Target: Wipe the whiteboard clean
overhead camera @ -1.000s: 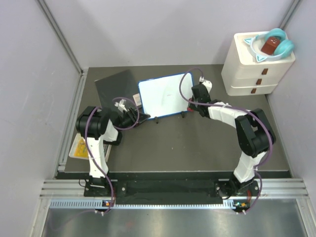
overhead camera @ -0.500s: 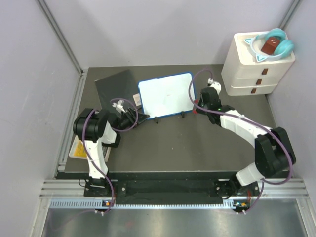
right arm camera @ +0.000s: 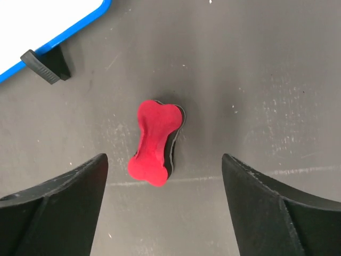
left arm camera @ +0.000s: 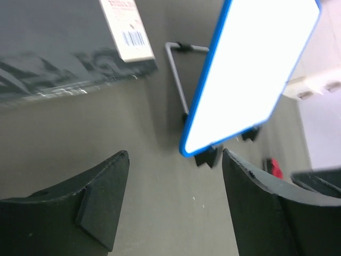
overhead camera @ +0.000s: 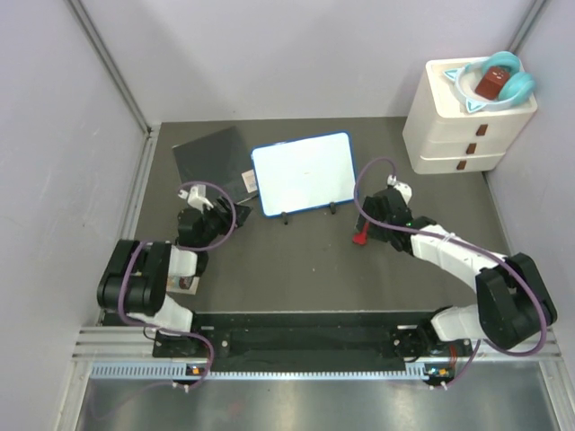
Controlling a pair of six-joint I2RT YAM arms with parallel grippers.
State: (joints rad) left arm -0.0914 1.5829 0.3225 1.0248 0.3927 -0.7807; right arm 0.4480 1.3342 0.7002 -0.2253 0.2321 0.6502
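The whiteboard (overhead camera: 302, 173) stands on its two black feet at the back middle of the table, its blue-rimmed face plain white with no marks. A red bone-shaped eraser (overhead camera: 359, 239) lies on the table in front of the board's right foot. My right gripper (overhead camera: 370, 226) hovers just over it, open. In the right wrist view the eraser (right arm camera: 155, 141) lies between the spread fingers of the right gripper (right arm camera: 163, 160), touching neither. My left gripper (overhead camera: 199, 205) is open and empty, to the left of the board. The left wrist view shows the whiteboard (left arm camera: 256, 69) ahead of the left gripper (left arm camera: 176, 157).
A dark grey sheet (overhead camera: 211, 160) with a barcode label lies flat, left of the board. A white drawer unit (overhead camera: 467, 126) stands at the back right with a teal object (overhead camera: 497, 79) on top. Grey walls close in on three sides.
The right gripper drew back from the board's right edge toward the near side and opened, leaving the eraser on the table. The left gripper let go of the board's lower left corner and pulled back left.
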